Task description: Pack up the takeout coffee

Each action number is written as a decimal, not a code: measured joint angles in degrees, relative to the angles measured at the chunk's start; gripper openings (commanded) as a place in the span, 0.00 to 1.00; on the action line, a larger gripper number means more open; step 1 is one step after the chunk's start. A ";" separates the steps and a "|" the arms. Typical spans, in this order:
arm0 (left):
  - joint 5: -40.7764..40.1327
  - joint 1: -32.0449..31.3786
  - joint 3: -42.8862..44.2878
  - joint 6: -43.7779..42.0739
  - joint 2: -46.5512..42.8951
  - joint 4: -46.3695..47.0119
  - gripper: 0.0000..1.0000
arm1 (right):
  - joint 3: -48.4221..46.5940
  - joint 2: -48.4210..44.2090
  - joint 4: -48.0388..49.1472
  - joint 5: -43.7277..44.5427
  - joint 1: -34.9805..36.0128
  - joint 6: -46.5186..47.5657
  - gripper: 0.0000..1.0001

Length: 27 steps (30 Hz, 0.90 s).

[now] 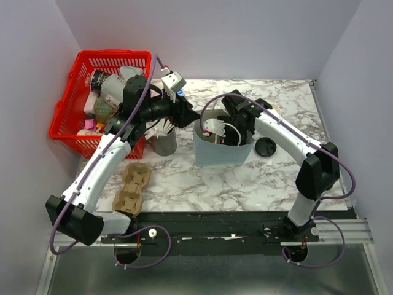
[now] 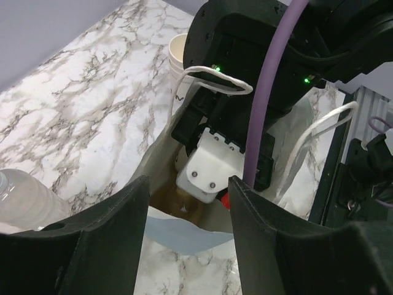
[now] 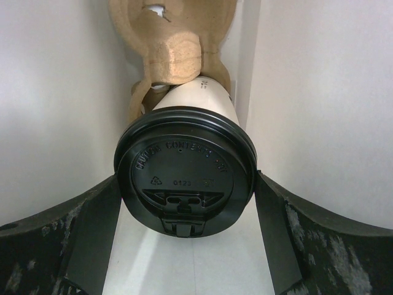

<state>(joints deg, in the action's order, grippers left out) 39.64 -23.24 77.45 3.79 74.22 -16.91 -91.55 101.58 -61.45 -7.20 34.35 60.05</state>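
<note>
Takeout coffee (image 3: 184, 132) sits gripped by right end effector (image 3: 187, 184).

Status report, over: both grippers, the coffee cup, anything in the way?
Left gripper open, empty, by the bag rim. Right gripper shut on lidded cup, inside bag. Cardboard carrier at cup's base; nothing else blocking.

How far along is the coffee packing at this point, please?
Done: the paper bag stands open with a cardboard carrier at its bottom. In hand: the right gripper holds a lidded cup inside the bag, its base at that carrier; the left gripper is open at the bag's rim. Left: seating that cup, and probably the lidless cup and loose black lid on the table.
</note>
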 measured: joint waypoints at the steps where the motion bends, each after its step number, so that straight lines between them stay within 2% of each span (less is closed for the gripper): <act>1: -0.09 0.00 0.00 0.00 -0.33 0.00 0.65 | 0.24 -0.04 0.31 -0.22 -0.15 0.00 0.01; 5: -0.15 0.00 0.00 -0.57 -1.62 -0.61 0.67 | 0.83 -0.37 1.07 -1.46 -0.72 -0.24 0.03; 9: -0.42 -0.02 0.00 -1.86 -1.95 -2.08 0.69 | 0.81 -0.46 1.42 -2.89 -1.33 -1.09 0.13; 14: -0.57 0.00 0.00 -2.51 -1.95 -2.80 0.70 | 1.62 -1.05 2.16 -3.30 -1.49 -1.53 0.15; 20: -0.50 0.00 -0.02 -2.54 -1.95 -2.80 0.70 | 2.56 -1.90 2.99 -4.00 -1.73 -1.90 0.33; 21: -0.50 0.00 -0.07 -2.54 -1.95 -2.78 0.70 | 2.69 -2.03 3.10 -4.11 -1.81 -2.05 0.40; 24: -0.44 0.00 -0.15 -2.51 -1.95 -2.78 0.70 | 2.71 -2.27 3.17 -4.46 -1.84 -2.97 0.53; 27: -0.15 0.00 -0.39 -2.51 -1.95 -2.75 0.70 | 2.71 -2.60 3.10 -4.76 -1.84 -3.91 0.59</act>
<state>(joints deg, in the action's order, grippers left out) 39.48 -23.24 77.06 1.28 72.27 -19.66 -88.84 98.98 -58.35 -11.97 32.51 56.14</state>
